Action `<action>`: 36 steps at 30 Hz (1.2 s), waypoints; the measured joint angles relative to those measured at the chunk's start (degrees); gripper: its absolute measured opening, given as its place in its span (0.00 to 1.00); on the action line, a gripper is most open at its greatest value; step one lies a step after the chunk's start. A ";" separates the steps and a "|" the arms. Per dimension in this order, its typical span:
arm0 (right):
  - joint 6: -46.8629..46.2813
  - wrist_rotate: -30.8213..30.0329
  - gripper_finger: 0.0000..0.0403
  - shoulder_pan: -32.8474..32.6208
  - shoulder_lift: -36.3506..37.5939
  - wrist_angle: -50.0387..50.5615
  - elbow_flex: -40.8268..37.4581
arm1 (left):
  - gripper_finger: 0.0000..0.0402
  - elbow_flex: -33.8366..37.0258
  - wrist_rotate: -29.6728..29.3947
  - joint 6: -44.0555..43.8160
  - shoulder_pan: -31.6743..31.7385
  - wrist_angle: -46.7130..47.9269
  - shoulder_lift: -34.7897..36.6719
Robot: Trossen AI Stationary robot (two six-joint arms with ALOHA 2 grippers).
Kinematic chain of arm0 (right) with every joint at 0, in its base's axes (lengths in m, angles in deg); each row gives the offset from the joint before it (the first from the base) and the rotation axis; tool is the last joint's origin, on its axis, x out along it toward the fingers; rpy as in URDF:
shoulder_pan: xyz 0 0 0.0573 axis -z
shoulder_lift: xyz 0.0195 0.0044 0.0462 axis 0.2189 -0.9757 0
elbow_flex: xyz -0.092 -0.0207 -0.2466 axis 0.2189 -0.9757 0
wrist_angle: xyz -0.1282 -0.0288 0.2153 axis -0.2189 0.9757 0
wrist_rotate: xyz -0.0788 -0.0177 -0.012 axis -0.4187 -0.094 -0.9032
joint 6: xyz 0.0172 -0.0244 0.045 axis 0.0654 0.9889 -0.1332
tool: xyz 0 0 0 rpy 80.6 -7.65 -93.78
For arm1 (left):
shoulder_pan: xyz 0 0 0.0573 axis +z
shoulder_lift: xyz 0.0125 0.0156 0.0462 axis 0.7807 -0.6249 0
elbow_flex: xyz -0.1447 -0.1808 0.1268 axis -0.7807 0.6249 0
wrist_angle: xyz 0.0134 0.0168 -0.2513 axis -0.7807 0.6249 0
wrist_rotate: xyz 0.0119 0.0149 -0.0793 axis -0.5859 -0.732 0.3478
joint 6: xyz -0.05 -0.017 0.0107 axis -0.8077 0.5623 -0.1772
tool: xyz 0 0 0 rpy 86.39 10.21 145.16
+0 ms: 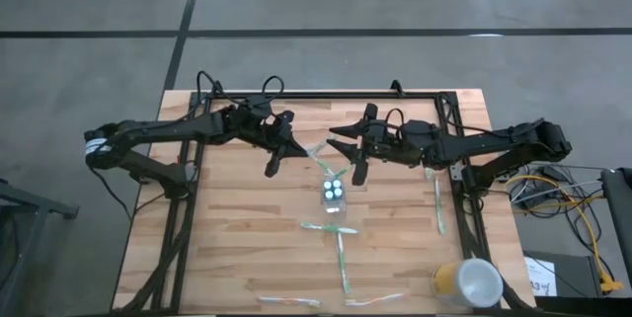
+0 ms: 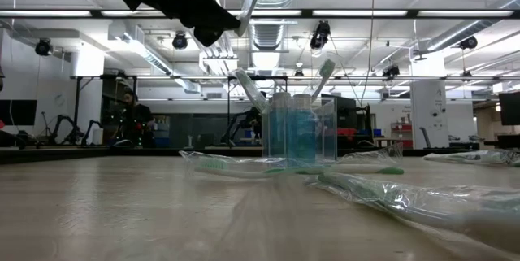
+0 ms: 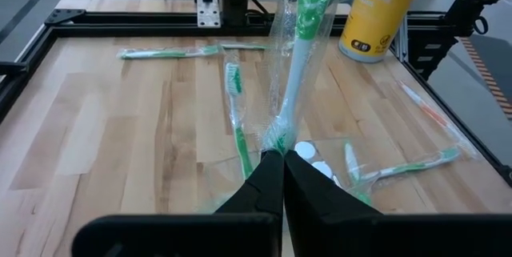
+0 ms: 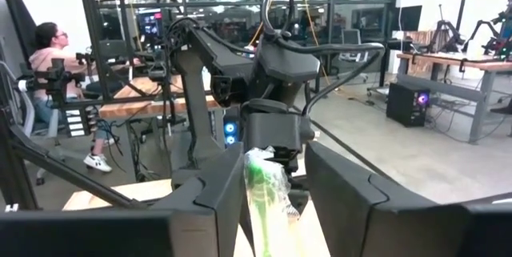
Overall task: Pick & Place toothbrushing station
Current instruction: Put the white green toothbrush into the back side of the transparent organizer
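High view: the left hand (image 1: 279,151) is pinched shut on a wrapped toothbrush (image 1: 321,154), whose long axis runs out ahead of the fingers, tilted up. The clear cup (image 1: 334,193) with its white-capped tubes (image 1: 334,191) stands on the table (image 1: 227,248) just beyond and below the left hand. The right hand (image 1: 348,151), fingers spread and empty, hovers equally near. The left wrist view shows the closed grip on the wrapper; the low view shows two brushes already leaning in the cup.
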 joint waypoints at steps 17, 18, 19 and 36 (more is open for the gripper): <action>-0.04 0.02 0.25 -0.02 0.04 0.66 0.00 | 0.01 0.01 0.00 -0.63 0.00 0.00 0.04; -0.08 0.04 0.23 -0.02 0.06 1.28 0.00 | 0.01 -0.01 0.00 -0.81 0.00 0.00 0.04; -0.18 0.04 0.21 -0.02 0.11 2.14 0.00 | 0.01 0.00 0.00 -0.99 0.00 0.00 0.04; 0.45 0.07 0.11 -0.02 0.97 4.38 0.00 | 0.01 -0.01 0.09 -6.15 0.00 -0.39 0.11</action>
